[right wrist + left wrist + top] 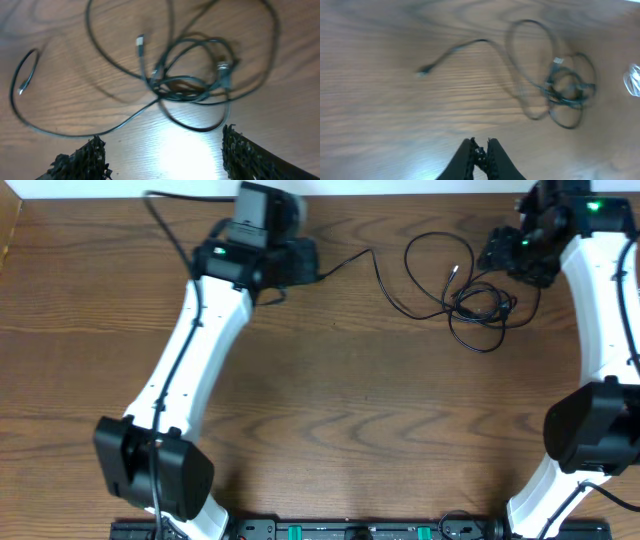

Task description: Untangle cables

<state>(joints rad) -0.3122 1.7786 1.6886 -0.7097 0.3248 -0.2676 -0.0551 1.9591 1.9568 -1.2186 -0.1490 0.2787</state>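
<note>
Tangled cables on wooden table, one strand trailing left. Right gripper, spread and empty, high above them; left gripper, closed, well apart.

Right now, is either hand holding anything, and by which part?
Nothing is held. The left hand is shut and empty, away from the cables; the right hand stands open high above them.

Desk: brown wood-grain desk top — it fills nearly every view, grain running left to right.
Far edge: pale white strip beyond the desk; wall or floor, cannot tell.
Light: bright glare patch on the wood — soft-edged.
</note>
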